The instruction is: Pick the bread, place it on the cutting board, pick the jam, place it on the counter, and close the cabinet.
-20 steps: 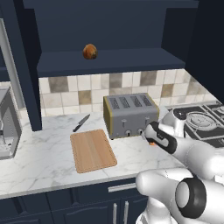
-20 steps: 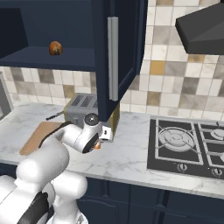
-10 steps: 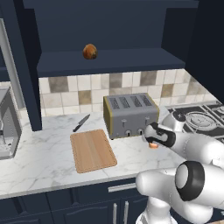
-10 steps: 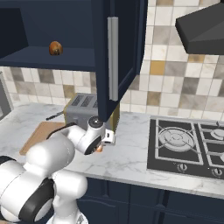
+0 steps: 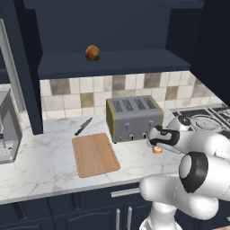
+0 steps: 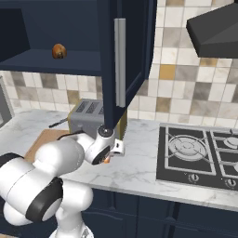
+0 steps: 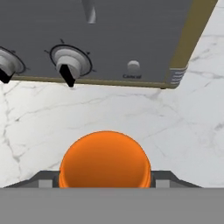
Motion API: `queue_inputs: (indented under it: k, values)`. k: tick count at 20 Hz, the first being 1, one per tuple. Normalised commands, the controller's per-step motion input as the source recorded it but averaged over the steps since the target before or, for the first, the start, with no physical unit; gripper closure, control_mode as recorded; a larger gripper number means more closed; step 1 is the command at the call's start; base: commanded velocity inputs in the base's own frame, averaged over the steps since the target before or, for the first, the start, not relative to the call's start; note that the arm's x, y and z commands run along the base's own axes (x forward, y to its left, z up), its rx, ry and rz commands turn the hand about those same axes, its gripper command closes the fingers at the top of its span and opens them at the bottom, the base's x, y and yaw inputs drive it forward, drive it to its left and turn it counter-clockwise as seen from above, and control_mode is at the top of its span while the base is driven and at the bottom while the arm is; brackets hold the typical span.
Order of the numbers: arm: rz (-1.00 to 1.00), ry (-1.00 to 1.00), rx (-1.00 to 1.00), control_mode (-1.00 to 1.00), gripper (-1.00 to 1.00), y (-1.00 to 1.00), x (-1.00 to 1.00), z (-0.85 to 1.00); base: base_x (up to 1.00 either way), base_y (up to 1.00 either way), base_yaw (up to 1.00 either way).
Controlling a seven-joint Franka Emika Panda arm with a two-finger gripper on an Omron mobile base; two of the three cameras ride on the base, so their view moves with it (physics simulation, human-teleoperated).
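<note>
The bread (image 5: pixel 92 53) (image 6: pixel 59 51), a brown roll, lies on the shelf of the open cabinet (image 6: pixel 123 60). Below it, the cutting board (image 5: pixel 95 154) (image 6: pixel 44 137) lies bare on the marble counter (image 5: pixel 45 166). My gripper (image 5: pixel 157 144) (image 6: pixel 108 155) is low in front of the toaster, shut on the orange jam (image 5: pixel 157 150) (image 6: pixel 107 160) (image 7: pixel 105 159). The jam sits at or just above the counter (image 7: pixel 131 113), a dark fingertip (image 7: pixel 43 179) pressed to each side.
A grey toaster (image 5: pixel 133 119) (image 7: pixel 109 39) stands just behind the jam. A knife (image 5: pixel 83 126) lies behind the board. The stove (image 6: pixel 200 153) is to the right, a coffee machine (image 5: pixel 6 130) far left. The open cabinet door's handle (image 6: pixel 120 62) hangs above my hand.
My gripper has sunk slightly toward the counter with the jam in it, and the arm's elbow has swung. Bread and board have not moved.
</note>
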Motion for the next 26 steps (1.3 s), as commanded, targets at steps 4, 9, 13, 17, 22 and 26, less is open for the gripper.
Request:
queue_inputs:
  k: [4,9,13,17,22,26]
  values:
    - [0.00,0.00,0.00,-1.00,1.00,0.00,0.00,-0.18,0.00,0.00,0.00]
    - [0.00,0.00,0.00,-1.00,1.00,0.00,0.00,-0.05,0.00,0.00,0.00]
    - [0.00,0.00,0.00,-1.00,-1.00,0.00,0.00,0.00,0.00,0.00,0.00]
    - [0.00,0.00,0.00,-1.00,-1.00,0.00,0.00,0.00,0.00,0.00,0.00]
    - [0.00,-0.01,0.00,-1.00,-1.00,0.00,-0.12,0.00,0.00,0.00,0.00]
    - [0.00,-0.13,0.00,-1.00,-1.00,0.00,-0.45,0.00,0.00,0.00,0.00]
